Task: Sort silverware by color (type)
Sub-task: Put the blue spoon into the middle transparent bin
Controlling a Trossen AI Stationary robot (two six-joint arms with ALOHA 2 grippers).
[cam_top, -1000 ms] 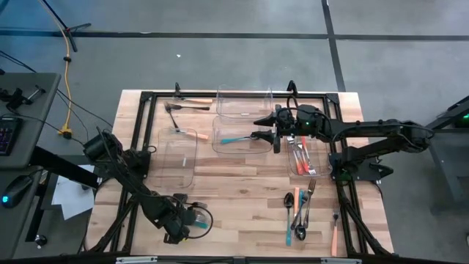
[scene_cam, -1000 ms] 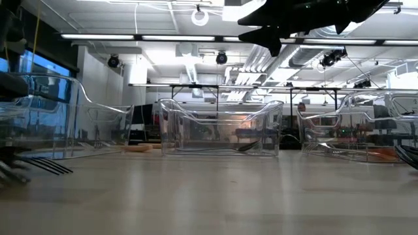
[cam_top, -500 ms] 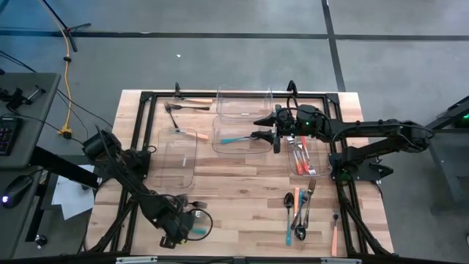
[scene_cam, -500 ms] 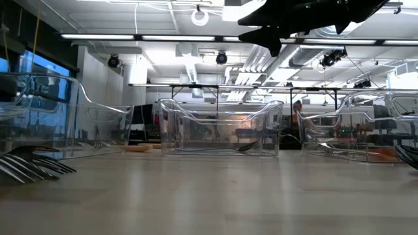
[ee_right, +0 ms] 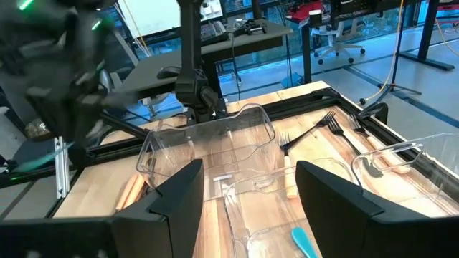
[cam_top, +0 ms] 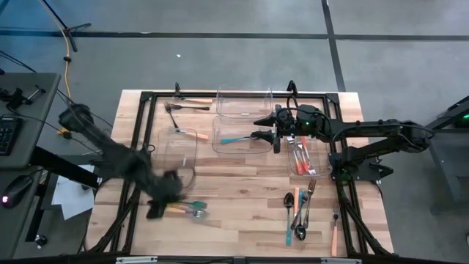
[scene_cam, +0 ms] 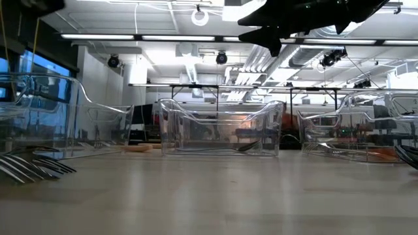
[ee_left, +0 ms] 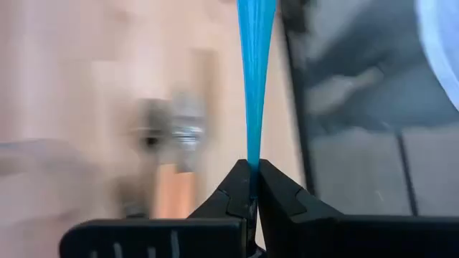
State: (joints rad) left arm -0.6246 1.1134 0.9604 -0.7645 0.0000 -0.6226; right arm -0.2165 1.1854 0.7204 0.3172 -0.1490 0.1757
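2 fingertips of my left gripper [ee_left: 252,188] are pinched on a teal handle [ee_left: 256,79] above the table's near-left. Held only at its narrow neck, it could swivel or slip free mid-swing. My right gripper [cam_top: 267,132] hangs wide over the middle bin [cam_top: 218,144].

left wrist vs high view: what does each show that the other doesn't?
Only the left wrist view shows the left gripper shut on a teal-blue handle pinched between its fingertips. Only the high view shows the whole layout: the clear bins, the loose silverware pile and the right gripper open over a bin. Both show the wooden table and a blurred orange-handled piece near the left arm.
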